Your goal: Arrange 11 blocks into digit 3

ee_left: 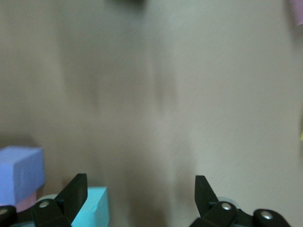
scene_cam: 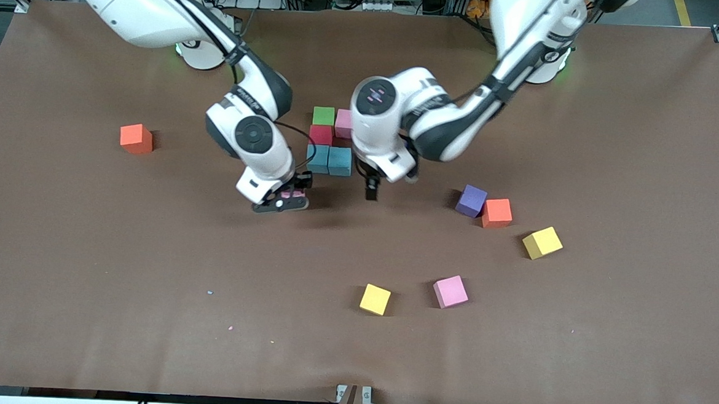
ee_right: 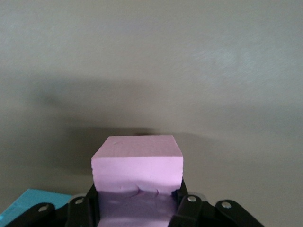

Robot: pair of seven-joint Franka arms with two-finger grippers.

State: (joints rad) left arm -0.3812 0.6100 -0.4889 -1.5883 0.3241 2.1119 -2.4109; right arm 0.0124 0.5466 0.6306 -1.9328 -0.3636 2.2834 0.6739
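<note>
A cluster of blocks lies mid-table: green [scene_cam: 323, 115], pink [scene_cam: 343, 123], red [scene_cam: 320, 135] and two light blue ones [scene_cam: 317, 158] [scene_cam: 339, 161]. My right gripper [scene_cam: 287, 197] is shut on a pink block [ee_right: 137, 163], over bare table just nearer the camera than the cluster. My left gripper [scene_cam: 371, 190] hangs open and empty beside the light blue blocks, its fingers [ee_left: 75, 194] wide apart. In the left wrist view a light blue block [ee_left: 92, 205] and a purple block [ee_left: 19, 172] show by one finger. Loose blocks: orange [scene_cam: 136, 138], purple [scene_cam: 471, 200], orange [scene_cam: 497, 212], pink [scene_cam: 451, 291].
Two yellow cubes lie nearer the camera, one [scene_cam: 542, 242] toward the left arm's end and one [scene_cam: 375, 299] beside the loose pink block. The brown table [scene_cam: 145, 289] shows wide bare areas in front and toward both ends.
</note>
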